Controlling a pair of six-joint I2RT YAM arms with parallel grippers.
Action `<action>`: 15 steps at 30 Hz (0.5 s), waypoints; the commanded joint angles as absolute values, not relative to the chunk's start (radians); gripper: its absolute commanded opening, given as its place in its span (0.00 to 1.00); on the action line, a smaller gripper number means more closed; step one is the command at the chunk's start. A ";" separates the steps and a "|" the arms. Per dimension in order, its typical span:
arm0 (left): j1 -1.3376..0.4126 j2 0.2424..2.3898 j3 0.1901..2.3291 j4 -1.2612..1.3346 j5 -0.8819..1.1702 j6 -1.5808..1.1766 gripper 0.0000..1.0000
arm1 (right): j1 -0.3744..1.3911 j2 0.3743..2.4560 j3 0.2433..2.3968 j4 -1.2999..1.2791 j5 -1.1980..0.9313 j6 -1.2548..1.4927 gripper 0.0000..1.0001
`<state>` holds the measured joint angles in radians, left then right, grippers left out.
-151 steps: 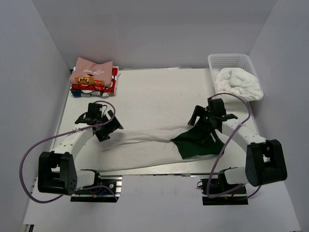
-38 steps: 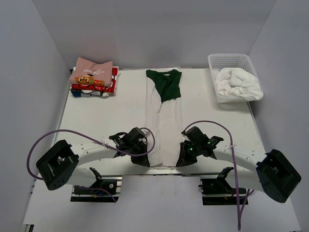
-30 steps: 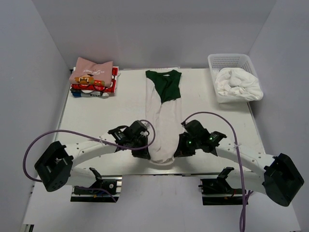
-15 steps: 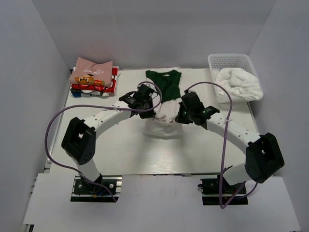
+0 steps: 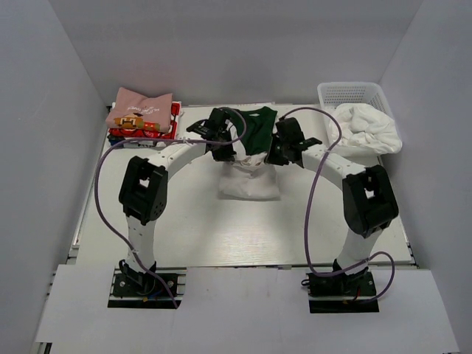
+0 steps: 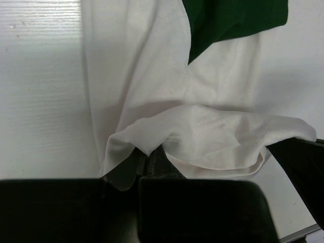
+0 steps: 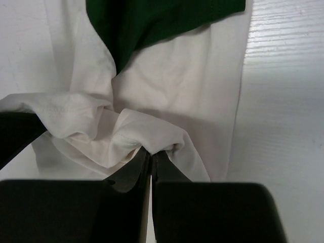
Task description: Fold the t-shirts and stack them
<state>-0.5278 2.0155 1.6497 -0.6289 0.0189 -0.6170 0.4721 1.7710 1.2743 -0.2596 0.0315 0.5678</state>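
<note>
Top view: the shirt lies on the desk, left of the basket. Its long axis runs from the far edge toward the arm bases, green neck end farthest. The stack of folded shirts sits well left of the basket; the print on its pink top is too small to read.

Left wrist view: the left claw is pinched closed on the off-white hem, doubled over the shirt's body.

Right wrist view: the right claw is clamped on the same hem.
</note>
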 commanded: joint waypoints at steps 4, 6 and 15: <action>-0.483 2.071 1.712 -0.519 0.083 -0.578 0.00 | 0.426 1.877 1.342 -0.143 -0.005 0.572 0.00; -0.483 2.092 1.735 -0.497 0.083 -0.560 0.07 | 0.413 1.897 1.353 -0.103 -0.006 0.568 0.10; -0.451 2.022 1.726 -0.548 0.005 -0.506 1.00 | 0.413 1.855 1.349 -0.094 -0.260 0.413 0.90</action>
<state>-0.4583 2.1246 1.7439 -0.5270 0.0463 -0.5377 0.4038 1.9442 1.3869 -0.1467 -0.1143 0.4763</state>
